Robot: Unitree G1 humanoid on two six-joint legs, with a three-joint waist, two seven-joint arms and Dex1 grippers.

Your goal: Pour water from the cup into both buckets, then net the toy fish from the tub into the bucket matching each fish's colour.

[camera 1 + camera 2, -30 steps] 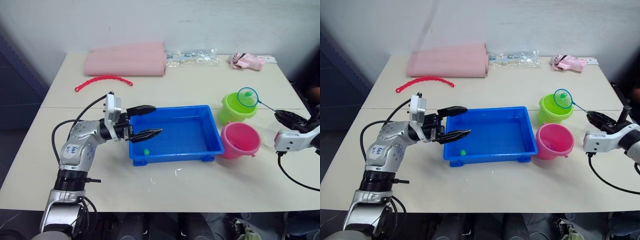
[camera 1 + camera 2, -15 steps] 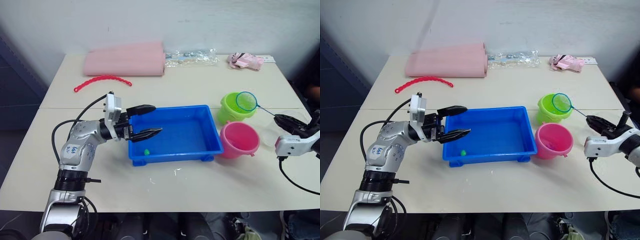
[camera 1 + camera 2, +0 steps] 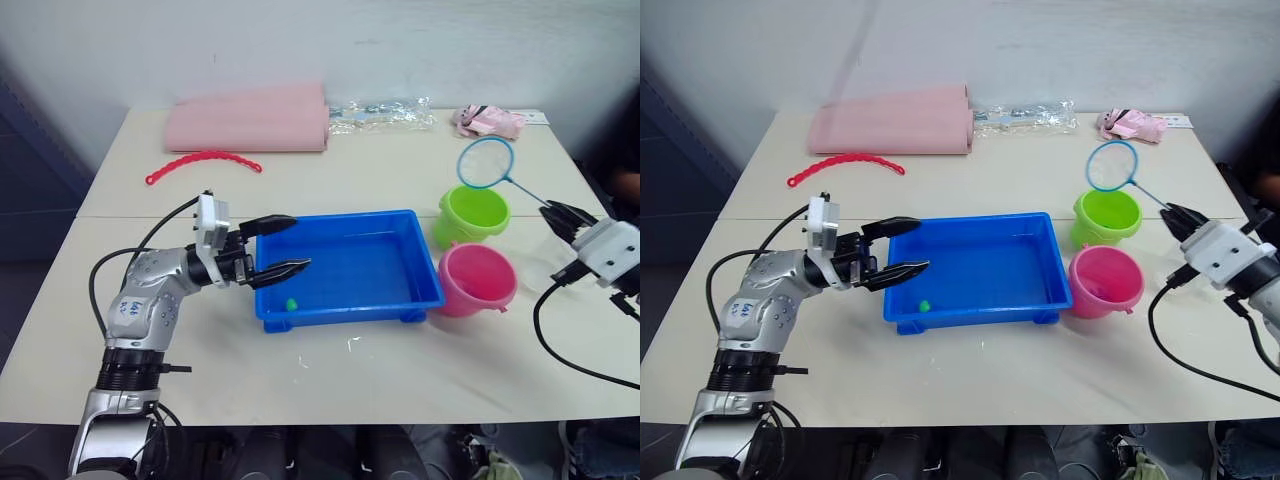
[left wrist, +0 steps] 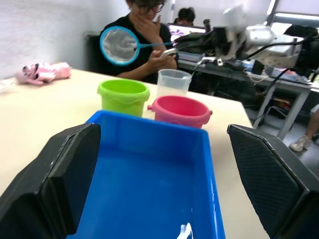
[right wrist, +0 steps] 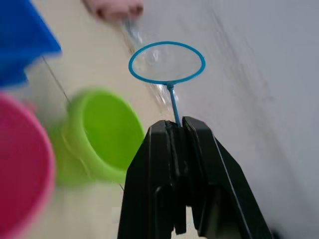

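Note:
The blue tub (image 3: 372, 258) sits mid-table with one green toy fish (image 3: 292, 304) in its near left corner. My left gripper (image 3: 285, 246) is open, its fingers straddling the tub's left rim. To the tub's right stand the lime green bucket (image 3: 472, 215) and, nearer, the pink bucket (image 3: 478, 280). My right gripper (image 3: 553, 211) is shut on the handle of the net (image 3: 486, 162). The blue hoop is raised, empty, above and behind the green bucket. The clear cup (image 4: 173, 82) stands behind the two buckets in the left wrist view.
A rolled pink cloth (image 3: 250, 118), a red beaded strip (image 3: 203, 160), a clear plastic bag (image 3: 385, 110) and a pink toy (image 3: 490, 120) lie along the table's far side. A seated person (image 4: 149, 35) shows beyond the table.
The net held a green fish over the green bucket a second ago. It emptied and has lifted up and back behind the bucket. My left arm drew slightly back to the left.

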